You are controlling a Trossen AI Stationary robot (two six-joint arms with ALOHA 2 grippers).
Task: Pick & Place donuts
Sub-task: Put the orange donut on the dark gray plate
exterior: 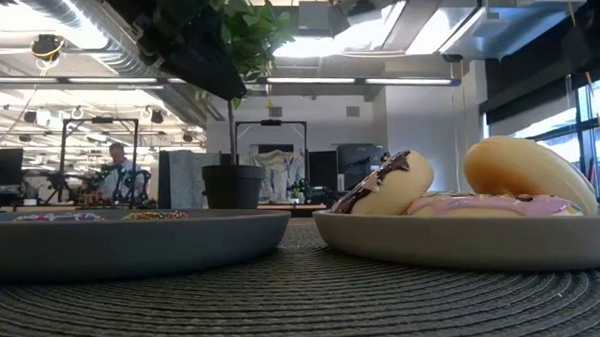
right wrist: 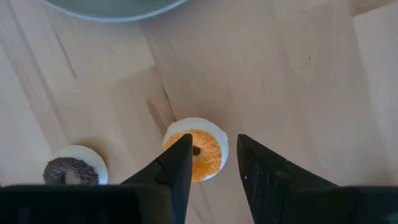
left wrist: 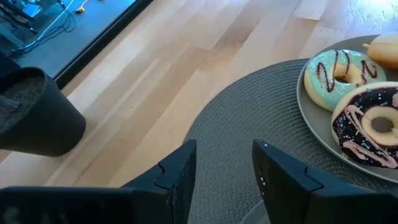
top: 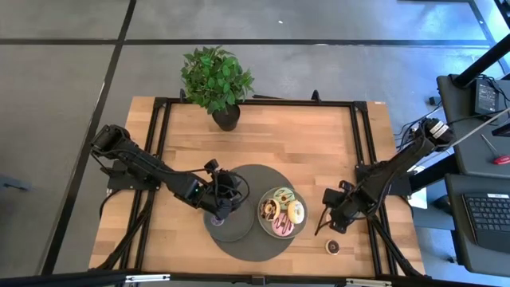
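Four larger donuts lie on the right grey plate [top: 281, 229]: green [left wrist: 339, 73], chocolate [left wrist: 372, 124], cream [exterior: 530, 170] and pink [exterior: 501, 204]. My left gripper [left wrist: 224, 168] hangs open over the woven mat, above the left grey plate [exterior: 132, 242], where sprinkled minis [exterior: 157, 215] lie. My right gripper [right wrist: 210, 155] is open and points down at the orange mini donut [right wrist: 200, 158], which lies flat on the wood. A dark brown mini [right wrist: 73, 170] lies on the table beside it. My right gripper comes down from above with one open finger [right wrist: 177, 163] over the orange mini donut and the other beyond its rim [right wrist: 214, 134]. The donut lies flat on the table. I cannot tell whether the fingers touch it.
A round woven mat [top: 251, 179] carries both plates at the table's near middle. A potted plant [top: 217, 80] stands at the far edge. The dark brown mini [top: 333, 247] sits near the table's near right corner. Bare wood stretches between the mat and the plant.
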